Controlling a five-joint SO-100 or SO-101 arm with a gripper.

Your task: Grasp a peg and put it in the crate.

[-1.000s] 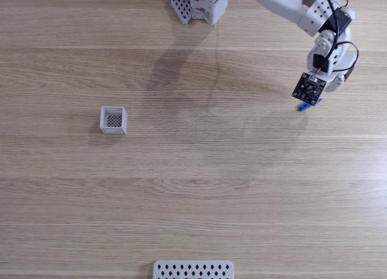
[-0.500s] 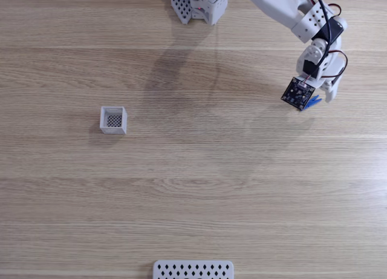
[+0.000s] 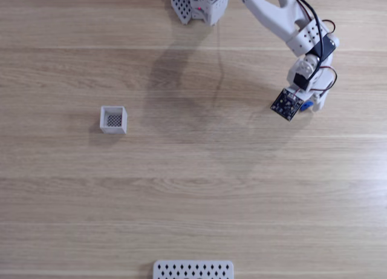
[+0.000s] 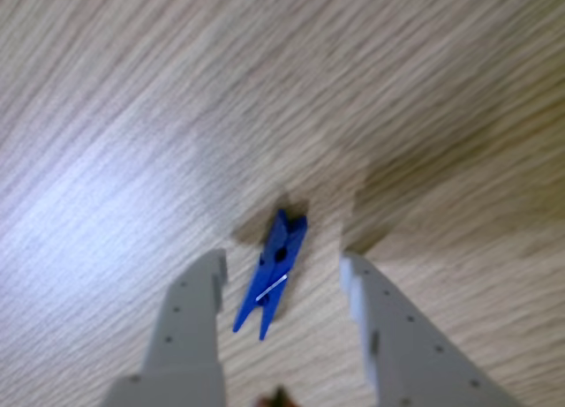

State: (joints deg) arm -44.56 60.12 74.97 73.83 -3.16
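Table – pale wood grain, bearing peg, crate.

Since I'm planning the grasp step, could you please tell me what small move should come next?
Probably close the tool: in the other view the peg lies on the table between its open fingers, neither touching it. The crate comes afterwards.

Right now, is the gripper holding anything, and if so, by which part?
Nothing is held. The gripper is open, its fingers on either side of the blue peg, which lies on the table, touching neither.
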